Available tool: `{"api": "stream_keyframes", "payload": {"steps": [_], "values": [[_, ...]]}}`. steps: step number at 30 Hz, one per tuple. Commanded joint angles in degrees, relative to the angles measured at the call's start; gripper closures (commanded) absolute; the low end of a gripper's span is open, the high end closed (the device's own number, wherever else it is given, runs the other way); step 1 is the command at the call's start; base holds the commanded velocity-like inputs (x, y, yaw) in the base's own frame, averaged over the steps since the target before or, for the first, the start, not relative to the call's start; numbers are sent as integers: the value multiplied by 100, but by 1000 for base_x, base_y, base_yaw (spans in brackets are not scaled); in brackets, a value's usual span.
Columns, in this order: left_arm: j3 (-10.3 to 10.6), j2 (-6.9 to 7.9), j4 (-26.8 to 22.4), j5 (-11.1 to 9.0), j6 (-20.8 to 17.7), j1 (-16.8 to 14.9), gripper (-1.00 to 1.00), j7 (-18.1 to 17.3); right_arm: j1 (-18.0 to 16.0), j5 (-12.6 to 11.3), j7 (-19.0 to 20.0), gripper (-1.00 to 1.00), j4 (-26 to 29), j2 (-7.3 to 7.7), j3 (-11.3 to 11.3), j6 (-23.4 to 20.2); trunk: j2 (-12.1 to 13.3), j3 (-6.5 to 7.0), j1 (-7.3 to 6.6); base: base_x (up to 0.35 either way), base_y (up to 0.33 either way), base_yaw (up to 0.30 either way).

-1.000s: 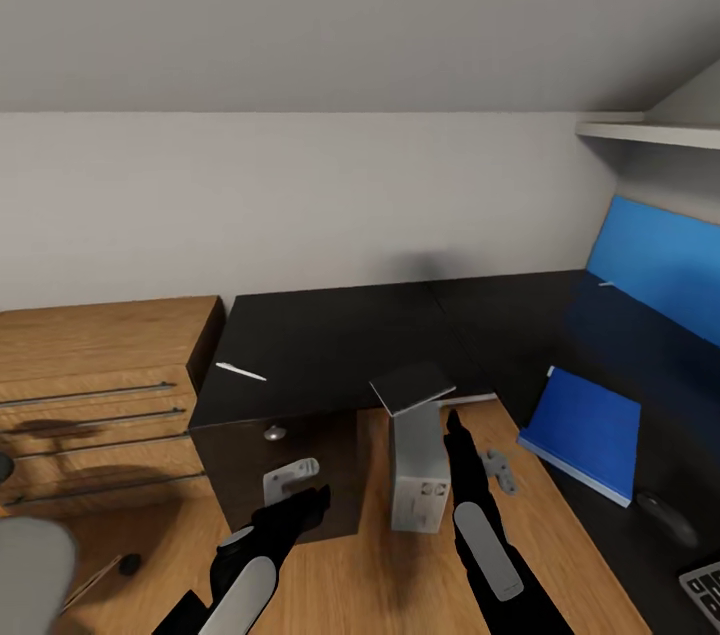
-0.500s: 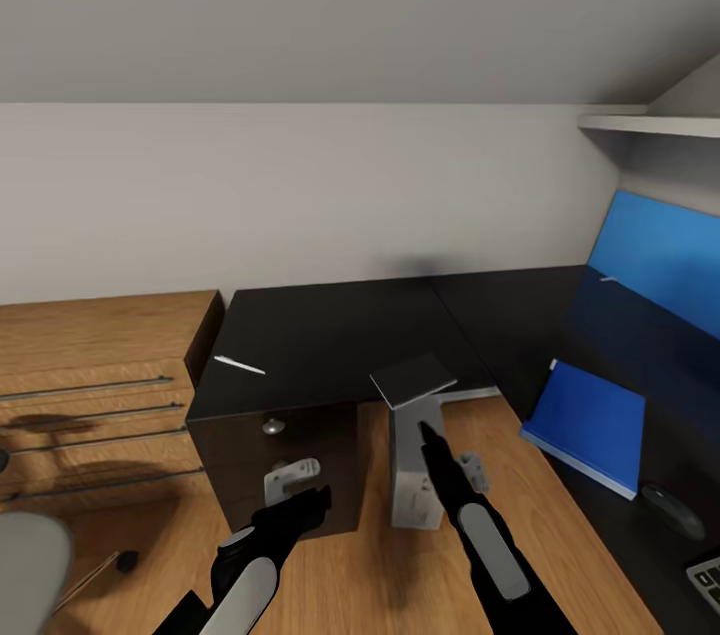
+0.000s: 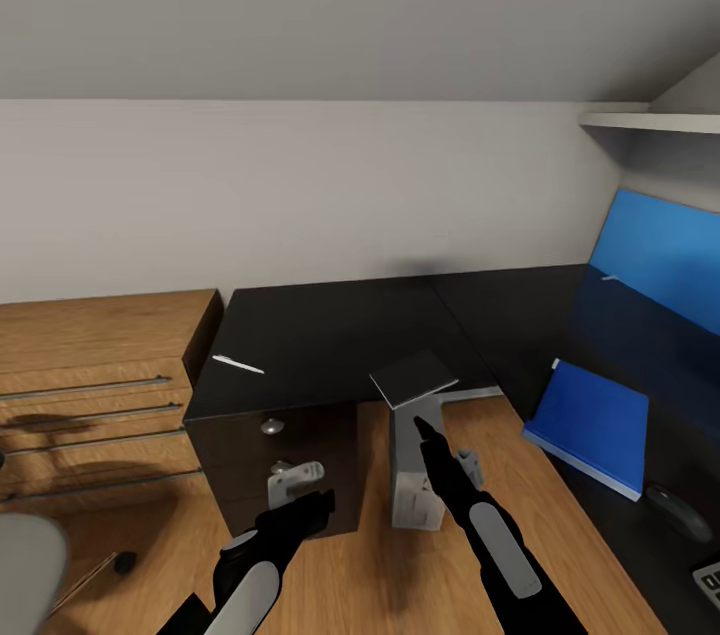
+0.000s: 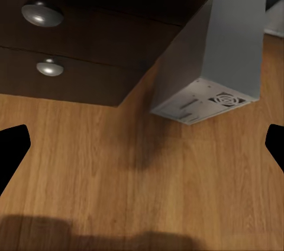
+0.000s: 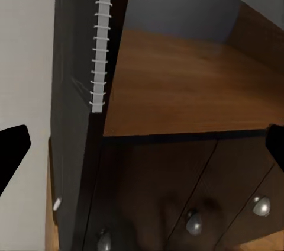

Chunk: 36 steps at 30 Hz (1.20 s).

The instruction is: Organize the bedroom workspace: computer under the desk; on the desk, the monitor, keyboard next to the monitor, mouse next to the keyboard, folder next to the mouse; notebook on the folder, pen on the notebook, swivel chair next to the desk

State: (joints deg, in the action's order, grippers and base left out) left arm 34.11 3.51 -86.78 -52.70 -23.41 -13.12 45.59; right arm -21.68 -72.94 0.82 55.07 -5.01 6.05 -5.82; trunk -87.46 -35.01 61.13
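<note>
Nearest to us, our left gripper (image 3: 305,505) hangs low over the wooden floor (image 3: 370,575) in front of the desk (image 3: 340,335); in the left wrist view its two black fingertips (image 4: 13,147) sit at opposite edges, so its fingers are spread apart with nothing between them. Our right gripper (image 3: 428,435) reaches a little further in, its tip in the air, clear of the computer (image 3: 412,475); in the right wrist view its fingertips (image 5: 12,150) are likewise wide apart and empty. The computer stands on the floor in the open gap beside the desk's dark drawers (image 3: 275,460), whose round silver knobs (image 4: 41,14) show in the left wrist view, and a dark grey spiral-bound notebook (image 3: 413,378) rests on the desk top, at its front edge above the computer. On the desk's right wing lie the mouse (image 3: 678,510) and, beyond it, the blue folder (image 3: 590,423). The white pen (image 3: 238,365) lies on the desk top near its left edge. Left of the desk stands a light wooden dresser (image 3: 95,365).
</note>
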Motion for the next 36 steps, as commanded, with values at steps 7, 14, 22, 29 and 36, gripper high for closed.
{"api": "stream_keyframes", "payload": {"steps": [7,14,22,29,36], "values": [[41,9,-6,-30,-14,-8,-100,39,-2,-45,20,-100,4,0,1,-24,-3,-6,1,160,0,0],[46,9,-6,-37,-14,-7,-100,34,-2,-45,17,-100,4,0,1,-24,-3,-6,1,137,0,0],[43,17,-6,-40,-11,-7,-100,34,-2,-45,13,-100,2,0,-7,-24,-3,-6,1,140,11,0],[45,18,-2,-56,-16,-8,-100,38,-2,-45,6,-100,-3,0,-6,-24,-3,-6,1,97,1,0],[44,18,-4,-78,-22,-7,-100,38,-2,-45,6,-100,-4,0,-2,-31,-3,-6,1,34,0,0]]}}
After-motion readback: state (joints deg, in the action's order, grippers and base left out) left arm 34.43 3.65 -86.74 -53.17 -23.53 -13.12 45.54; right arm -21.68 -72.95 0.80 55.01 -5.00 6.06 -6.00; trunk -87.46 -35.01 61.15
